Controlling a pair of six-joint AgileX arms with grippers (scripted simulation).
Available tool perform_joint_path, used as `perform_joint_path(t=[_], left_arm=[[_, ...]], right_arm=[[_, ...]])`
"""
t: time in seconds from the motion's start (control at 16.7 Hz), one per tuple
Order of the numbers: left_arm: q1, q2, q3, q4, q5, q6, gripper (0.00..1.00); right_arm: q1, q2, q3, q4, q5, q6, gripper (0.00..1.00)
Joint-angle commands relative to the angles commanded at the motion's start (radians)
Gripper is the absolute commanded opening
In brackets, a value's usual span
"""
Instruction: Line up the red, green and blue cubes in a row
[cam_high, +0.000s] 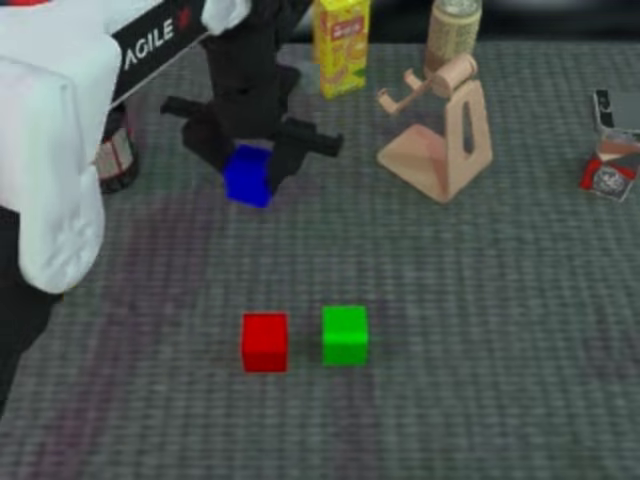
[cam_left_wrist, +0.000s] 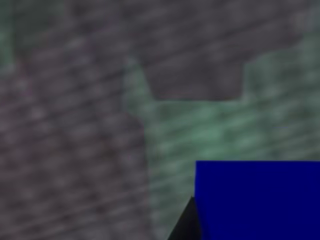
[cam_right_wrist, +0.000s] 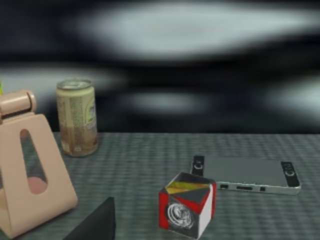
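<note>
My left gripper (cam_high: 252, 160) is at the back left of the mat, shut on the blue cube (cam_high: 248, 176). In the left wrist view the blue cube (cam_left_wrist: 257, 200) sits against one dark finger (cam_left_wrist: 186, 225), with the mat well below it. The red cube (cam_high: 265, 342) and the green cube (cam_high: 345, 335) rest side by side on the mat near the front centre, red on the left, a small gap between them. My right arm is outside the top view; one dark finger (cam_right_wrist: 97, 222) of it shows in the right wrist view with nothing against it.
Along the back stand a yellow carton (cam_high: 341, 45), a beige can (cam_high: 455, 35) and a pink stand (cam_high: 440, 135). At the far right are a red-and-white printed box (cam_high: 608, 178) and a flat silver device (cam_right_wrist: 247, 172). A banded bottle (cam_high: 115, 155) stands at the left.
</note>
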Motion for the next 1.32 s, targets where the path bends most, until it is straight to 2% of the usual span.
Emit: perform_joint_path(t=[0.42,0.66,0.84,1.14,1.32], left_arm=[[-0.293,-0.004,0.014,-0.043,-0.01,-0.558,0.0],[-0.419,-0.027,0.014,-0.047,-0.019,-0.774,0.0],[-0.454,-0.036,0.014,-0.046,-0.022,-0.825,0.0],[-0.449,-0.032,0.01,-0.042,-0.02,-0.822,0.0],[-0.451,-0.031,-0.059,0.029,-0.018,-0.82,0.0]], right_arm=[[0.0,0.0,0.0,0.0,0.0,0.0,1.0],[0.0,0.0,0.0,0.0,0.0,0.0,1.0],[0.0,0.0,0.0,0.0,0.0,0.0,1.0],[0.0,0.0,0.0,0.0,0.0,0.0,1.0],[0.0,0.0,0.0,0.0,0.0,0.0,1.0]])
